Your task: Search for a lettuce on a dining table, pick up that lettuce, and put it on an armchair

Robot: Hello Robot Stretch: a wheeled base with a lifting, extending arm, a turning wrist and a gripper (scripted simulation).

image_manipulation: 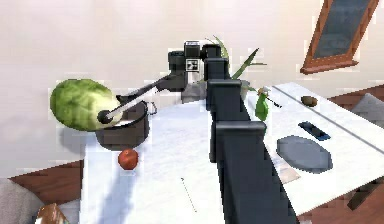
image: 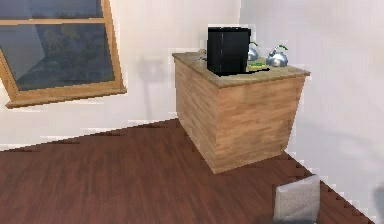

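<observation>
The lettuce [image_manipulation: 80,103] hangs at the far end of my hand [image_manipulation: 108,117]. It is a round green head, clear of the desk [image_manipulation: 185,150], with only the wall behind it. So I judge that my hand holds it; how wide the fingers stand I cannot tell.

Just under the hand, a dark pot [image_manipulation: 137,127] stands on the desk. Below the hand and nearer to my body lies a small red fruit [image_manipulation: 128,159]. On the other side of my arm [image_manipulation: 240,150], well apart from the hand, are a green bottle [image_manipulation: 262,105] and a dark plate [image_manipulation: 305,153].

I judge that the picking up is done and the carrying to the armchair is the step in hand. Ahead of me I see a wooden counter [image: 240,110] with a black box [image: 228,50] on it, and a window [image: 60,50]. A grey shape [image: 298,200] low ahead may be a seat, but I cannot tell.

The next move calls for drawing the arm back with the lettuce kept above the pot. Then I should turn the base to look for the armchair.
</observation>
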